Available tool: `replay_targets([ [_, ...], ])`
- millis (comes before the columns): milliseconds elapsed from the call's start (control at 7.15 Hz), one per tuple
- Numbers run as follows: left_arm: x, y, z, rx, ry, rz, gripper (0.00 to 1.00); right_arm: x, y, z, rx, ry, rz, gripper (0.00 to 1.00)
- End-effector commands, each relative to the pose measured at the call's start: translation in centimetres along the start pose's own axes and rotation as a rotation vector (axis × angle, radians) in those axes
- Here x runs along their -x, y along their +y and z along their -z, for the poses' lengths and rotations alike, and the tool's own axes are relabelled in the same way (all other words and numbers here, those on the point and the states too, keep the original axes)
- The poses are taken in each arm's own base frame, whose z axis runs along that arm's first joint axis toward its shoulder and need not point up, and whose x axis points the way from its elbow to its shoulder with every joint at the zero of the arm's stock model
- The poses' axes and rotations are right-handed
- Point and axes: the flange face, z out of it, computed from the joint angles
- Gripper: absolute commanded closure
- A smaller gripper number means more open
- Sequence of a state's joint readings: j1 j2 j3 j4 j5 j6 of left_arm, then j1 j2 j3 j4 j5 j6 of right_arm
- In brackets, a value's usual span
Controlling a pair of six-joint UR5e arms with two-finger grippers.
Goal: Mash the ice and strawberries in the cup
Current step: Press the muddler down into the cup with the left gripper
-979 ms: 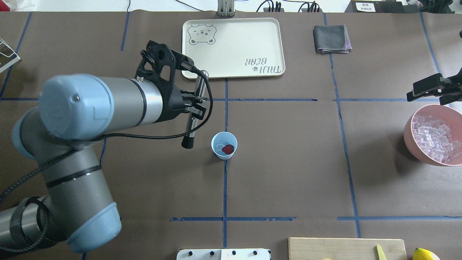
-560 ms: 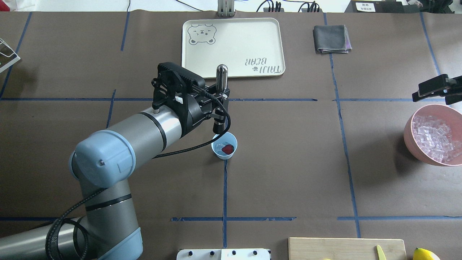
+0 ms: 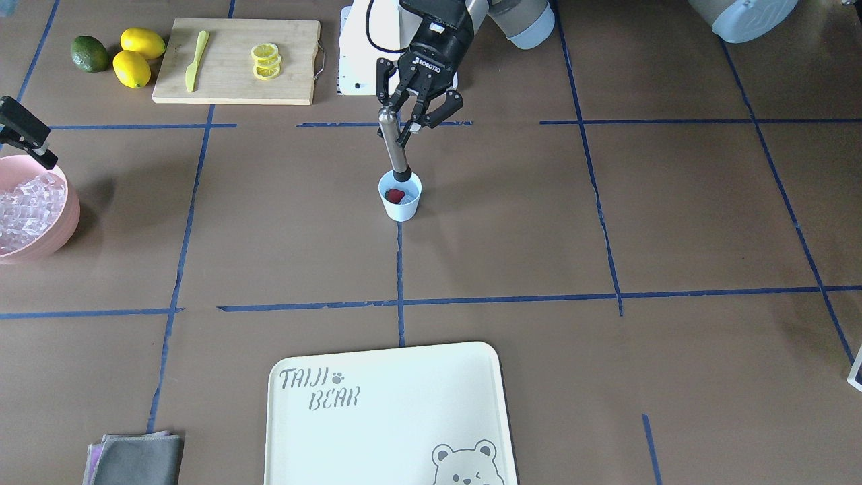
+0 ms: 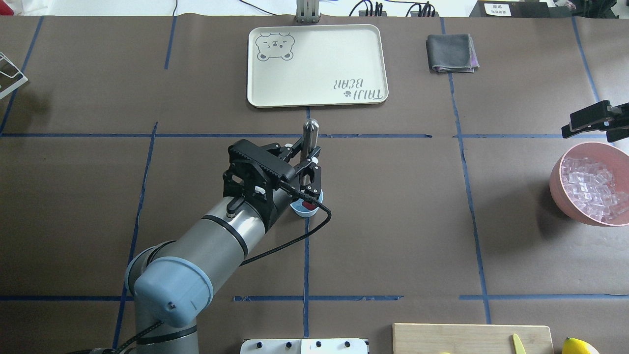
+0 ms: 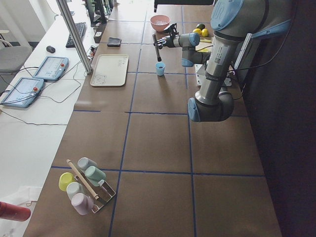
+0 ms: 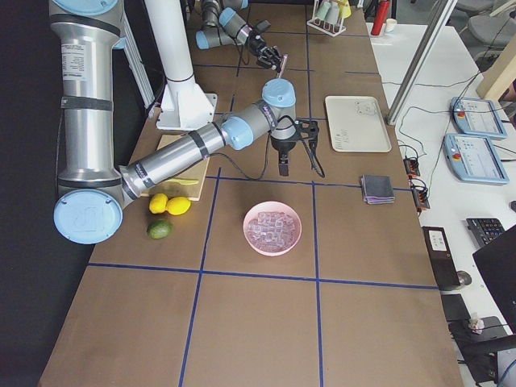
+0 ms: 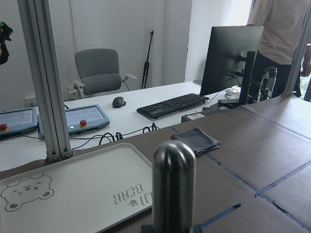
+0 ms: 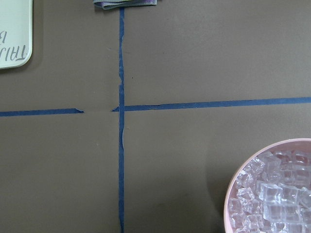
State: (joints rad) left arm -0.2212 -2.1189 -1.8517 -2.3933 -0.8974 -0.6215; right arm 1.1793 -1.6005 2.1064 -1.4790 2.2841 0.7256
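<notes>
The light-blue cup stands at the table's middle with the red strawberry inside. Ice in the cup is too small to make out. My left gripper is shut on a metal muddler, held nearly upright with its black tip just above the cup's mouth. In the overhead view the left gripper covers most of the cup; a bit of the strawberry shows. The muddler's rounded top shows at the lower middle of the left wrist view. My right gripper hovers just beyond the pink bowl; it is open.
A pink bowl of ice cubes sits at the right edge. A cream bear tray and a grey cloth lie at the far side. A cutting board with lemon slices, lemons and a lime lies near the robot base.
My left arm swung right, turned the muddler from slanting left of the cup to upright, and brought its tip over the cup. The right gripper barely moved.
</notes>
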Motion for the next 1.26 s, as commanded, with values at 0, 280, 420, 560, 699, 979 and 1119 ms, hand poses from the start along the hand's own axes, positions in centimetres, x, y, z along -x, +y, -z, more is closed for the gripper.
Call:
replay_targets([
  [0,-0.4,1.7,-0.4,-0.001,0.001,0.000,1.00,-0.1,0.0,0.0,0.000,0.001,-0.001,0.00],
  [280,-0.3,2.6,-0.9,-0.008,-0.002,0.005,1.00,-0.1,0.0,0.0,0.000,0.001,-0.001,0.00],
  [420,-0.2,2.8,-1.0,-0.006,-0.005,0.002,1.00,-0.1,0.1,0.0,0.000,0.001,-0.001,0.00],
  [560,-0.4,3.7,-1.2,0.007,-0.007,-0.008,1.00,-0.1,0.1,0.0,0.000,0.001,-0.001,0.00],
  [699,-0.5,4.1,-1.3,0.013,-0.007,-0.012,1.00,-0.1,0.1,0.0,0.000,0.001,-0.001,0.00],
  [979,-0.3,5.8,-2.2,0.017,-0.008,-0.014,1.00,-0.1,0.1,0.0,0.001,0.001,-0.002,0.00],
  [1119,-0.2,6.2,-2.4,0.015,-0.007,-0.014,1.00,-0.2,0.1,-0.1,0.002,0.002,-0.003,0.00],
])
